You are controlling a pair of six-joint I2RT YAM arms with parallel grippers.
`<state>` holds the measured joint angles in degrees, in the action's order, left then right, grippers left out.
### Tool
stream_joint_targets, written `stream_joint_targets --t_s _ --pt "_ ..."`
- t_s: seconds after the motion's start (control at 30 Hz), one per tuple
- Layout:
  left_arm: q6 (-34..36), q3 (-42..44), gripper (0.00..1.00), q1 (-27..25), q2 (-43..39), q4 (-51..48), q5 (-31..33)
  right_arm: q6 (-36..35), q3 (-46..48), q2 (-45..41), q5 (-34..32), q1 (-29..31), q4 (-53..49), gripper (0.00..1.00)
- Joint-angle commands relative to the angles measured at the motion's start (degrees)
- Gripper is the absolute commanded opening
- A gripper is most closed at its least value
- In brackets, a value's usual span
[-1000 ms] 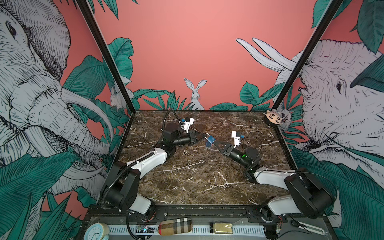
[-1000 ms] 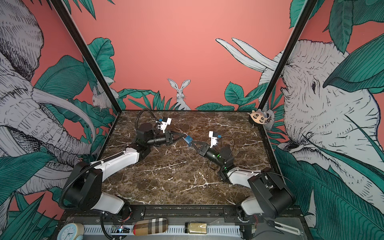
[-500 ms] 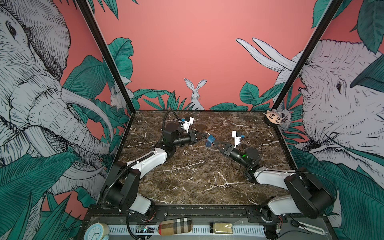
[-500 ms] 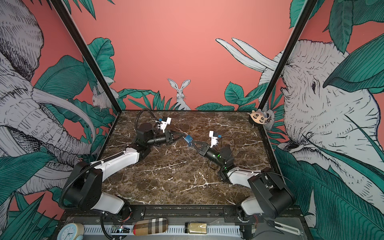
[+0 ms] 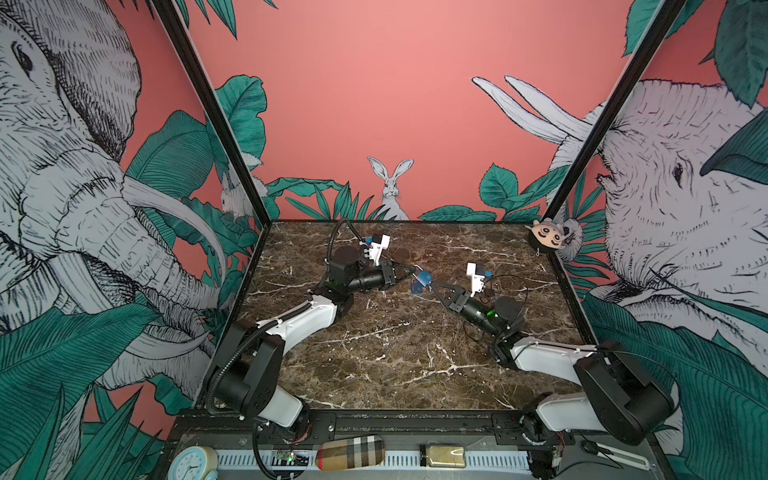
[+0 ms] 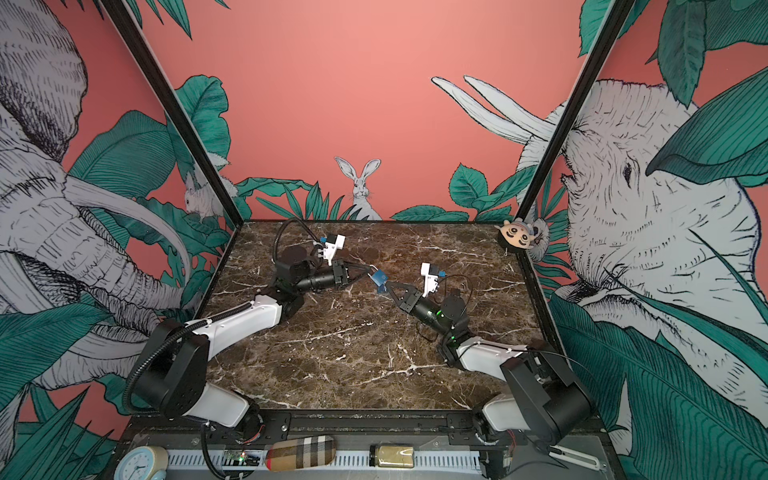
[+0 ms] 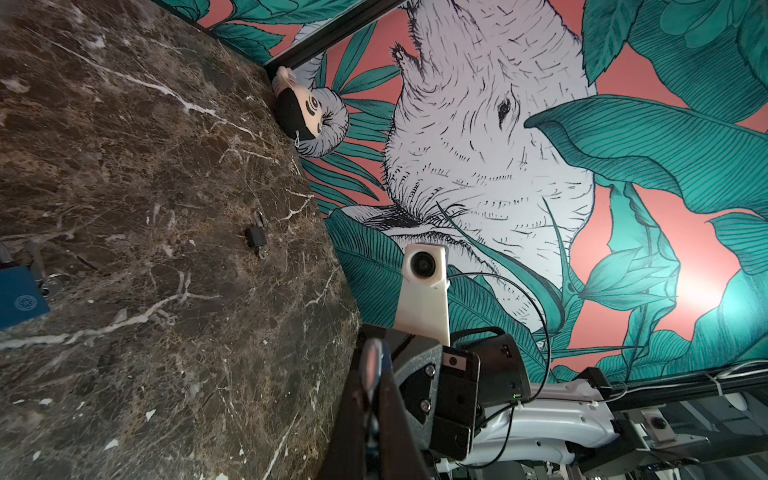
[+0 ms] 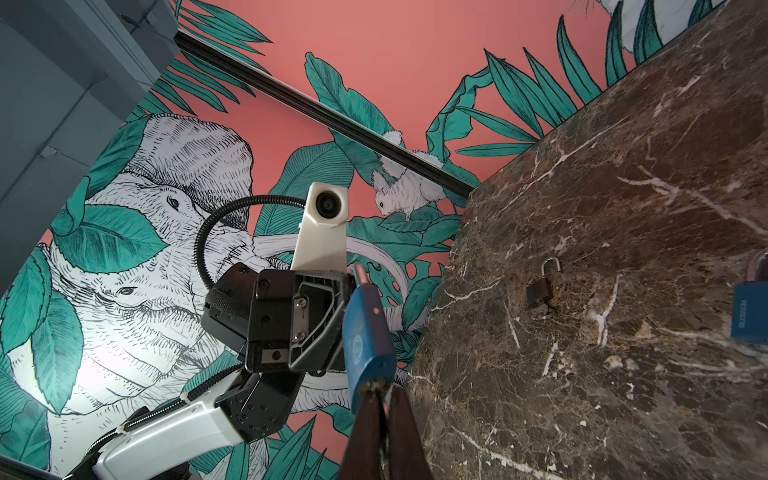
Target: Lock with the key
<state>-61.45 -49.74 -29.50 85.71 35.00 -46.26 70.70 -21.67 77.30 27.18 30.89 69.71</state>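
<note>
A dark marble table [image 5: 374,353] stands inside a booth papered with jungle animals and leaves. Two robot arms reach toward each other over the far half of the table, meeting near its middle.

The left gripper [image 5: 412,270] comes in from the left. It is clenched on the metal shackle of a blue padlock [image 5: 424,276] and holds it up off the table, with the lock's body pointing right toward the other arm. In both top views the blue padlock hangs between the two grippers.

The right gripper [image 5: 433,285] comes in from the near right. Its fingers are pressed together right at the bottom end of the blue padlock. In the right wrist view a small dark piece, the key [image 8: 370,385], shows pinched between the tips against the lock's base. Most of it is hidden.

A second blue padlock [image 5: 415,288] lies flat on the table just on the near side of the held one. A small black padlock [image 7: 257,237] also lies on the table, apart from the grippers. A toy head [image 5: 548,239] sits at the far right corner.
</note>
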Motion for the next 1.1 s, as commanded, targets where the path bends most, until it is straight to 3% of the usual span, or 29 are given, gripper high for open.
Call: stream_joint_targets --t_s 0.0,0.47,0.63,0.87,1.07 --pt "1.53 -0.16 0.00 0.07 -0.38 1.47 0.92 -1.29 0.87 -3.52 0.11 -1.30 0.66 0.00" --pt "-5.48 0.49 0.00 0.23 2.95 11.72 0.68 -1.64 4.17 -8.90 1.47 -4.77 -3.31 0.00" --pt "-0.15 -3.21 0.00 0.23 4.21 1.83 -1.06 -1.55 6.14 -14.79 2.54 -8.79 -9.95 0.00" --pt "8.40 -11.18 0.00 0.14 9.75 -12.66 -4.52 -7.67 5.70 -31.01 8.00 -17.83 -38.13 0.00" --pt "13.65 -21.05 0.00 -0.45 18.31 -22.05 -7.64 -10.45 5.22 -35.72 12.38 -24.72 -50.89 0.00"
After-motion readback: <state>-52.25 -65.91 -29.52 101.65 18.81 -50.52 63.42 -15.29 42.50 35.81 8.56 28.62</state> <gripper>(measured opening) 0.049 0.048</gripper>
